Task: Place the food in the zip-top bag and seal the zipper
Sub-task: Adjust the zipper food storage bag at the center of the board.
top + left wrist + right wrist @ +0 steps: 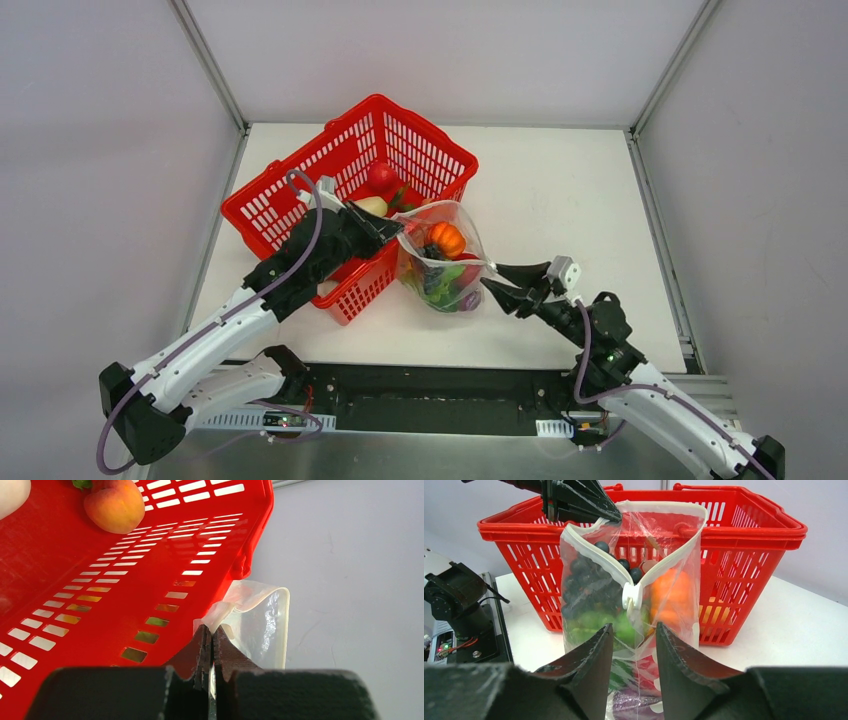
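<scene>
- Red basket point(290, 185) at the table's point(570, 200) eleven o'clock.
- Clear zip-top bag point(453, 214) just beside it at five o'clock, holding the food point(447, 240).
- Clamped on the bag's ten o'clock corner: left gripper point(393, 232).
- Parted at four o'clock: right gripper point(490, 275).

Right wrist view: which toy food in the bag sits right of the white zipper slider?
The round orange plastic toy; the dark plastic grape bunch lies left of the white plastic slider and the green piece below it.
</scene>
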Motion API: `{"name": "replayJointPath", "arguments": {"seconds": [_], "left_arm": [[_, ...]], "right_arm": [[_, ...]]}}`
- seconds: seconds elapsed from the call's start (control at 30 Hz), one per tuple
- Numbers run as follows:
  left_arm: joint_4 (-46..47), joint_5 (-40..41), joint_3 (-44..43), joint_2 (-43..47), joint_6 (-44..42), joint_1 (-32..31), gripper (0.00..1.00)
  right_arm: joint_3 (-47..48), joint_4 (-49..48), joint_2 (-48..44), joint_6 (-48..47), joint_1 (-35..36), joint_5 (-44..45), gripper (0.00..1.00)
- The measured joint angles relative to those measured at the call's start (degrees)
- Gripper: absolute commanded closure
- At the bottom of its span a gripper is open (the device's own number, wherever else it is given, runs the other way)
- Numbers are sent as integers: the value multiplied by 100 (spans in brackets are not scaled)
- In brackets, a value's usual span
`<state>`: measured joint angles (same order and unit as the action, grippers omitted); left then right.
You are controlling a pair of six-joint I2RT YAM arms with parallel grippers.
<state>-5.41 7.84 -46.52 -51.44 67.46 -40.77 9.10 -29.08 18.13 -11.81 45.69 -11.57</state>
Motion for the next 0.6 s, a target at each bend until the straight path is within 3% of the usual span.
{"name": "replayJointPath", "arguments": {"seconds": [0.2, 0.3, 0.37, 0.43, 0.6], "left_arm": [[22, 2, 50, 59, 33, 0, 100], [20, 2, 52, 66, 39, 0, 100], [17, 2, 55, 72, 46, 0, 100], [15, 4, 57, 79, 50, 0, 100], [28, -9, 57, 85, -28, 0, 100]], "right_arm": [[-7, -409, 428, 15, 0, 4, 72], [-7, -553, 629, 20, 0, 22, 89], [-7, -610, 688, 17, 0, 50, 91], [-7, -632, 688, 26, 0, 92, 99], [-55, -592, 431, 39, 0, 267, 100]]}}
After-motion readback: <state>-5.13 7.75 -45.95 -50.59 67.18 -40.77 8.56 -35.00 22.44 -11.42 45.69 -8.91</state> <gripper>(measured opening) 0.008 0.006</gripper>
